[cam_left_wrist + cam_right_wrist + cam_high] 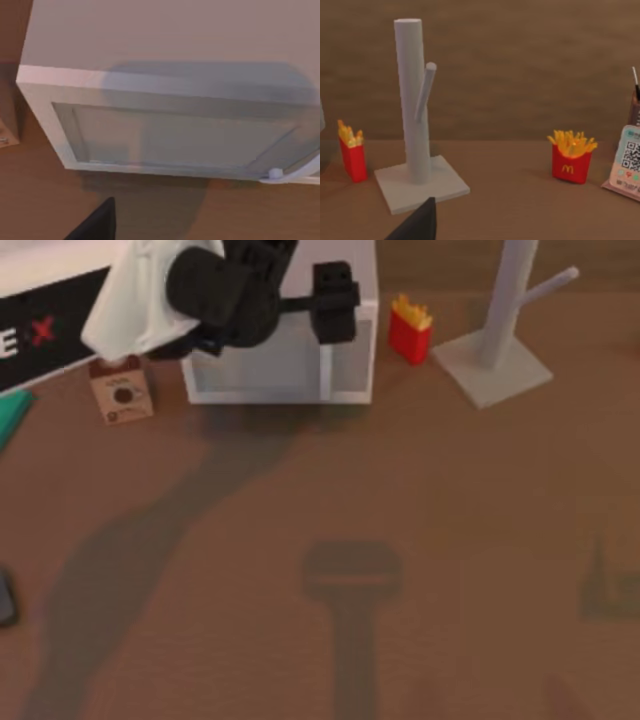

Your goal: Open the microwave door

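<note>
Brown table (pixel 420 540); fries box (pixel 571 163) bears yellow "M"; QR card (pixel 629 165) beside.

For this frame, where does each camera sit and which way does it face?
Top: above the table, looking down on the left arm over the microwave.
Left wrist: faces the microwave door; a dark tool tip shows.
Right wrist: faces the white stand; dark tip again.
Top and right wrist share the stand and fries.

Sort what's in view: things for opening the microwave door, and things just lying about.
For the job:
microwave
microwave door, looks shut
left hand, above the microwave

Lying about:
white stand
fries box
second fries box
brown carton
QR card
</note>
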### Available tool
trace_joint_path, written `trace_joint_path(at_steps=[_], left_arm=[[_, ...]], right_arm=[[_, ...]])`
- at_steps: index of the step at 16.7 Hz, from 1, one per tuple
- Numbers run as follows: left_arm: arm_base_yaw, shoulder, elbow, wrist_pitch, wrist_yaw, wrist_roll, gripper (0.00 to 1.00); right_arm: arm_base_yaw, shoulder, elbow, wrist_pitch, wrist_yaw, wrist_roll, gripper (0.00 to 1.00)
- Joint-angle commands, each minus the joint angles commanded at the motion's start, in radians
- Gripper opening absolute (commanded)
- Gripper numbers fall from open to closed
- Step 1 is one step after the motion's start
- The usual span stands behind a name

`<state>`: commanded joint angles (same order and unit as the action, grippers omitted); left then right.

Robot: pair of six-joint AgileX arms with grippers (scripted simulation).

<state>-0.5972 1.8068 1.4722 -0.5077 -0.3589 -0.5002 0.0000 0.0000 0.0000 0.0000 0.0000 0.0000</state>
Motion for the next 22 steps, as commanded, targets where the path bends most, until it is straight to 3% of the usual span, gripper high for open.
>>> trace_joint_path(at_steps=[7, 22], left_arm=[[-0.079, 0.256, 0.201, -0.071, -0.052, -0.069, 1.0], [-0.013, 0.474, 0.302, 0.069, -0.01, -0.009, 1.0]], right_arm=[[0.0, 0.0, 0.0, 0.0, 0.0, 0.0, 1.0], [0.0, 0.0, 0.0, 0.0, 0.0, 0.0, 1.0]])
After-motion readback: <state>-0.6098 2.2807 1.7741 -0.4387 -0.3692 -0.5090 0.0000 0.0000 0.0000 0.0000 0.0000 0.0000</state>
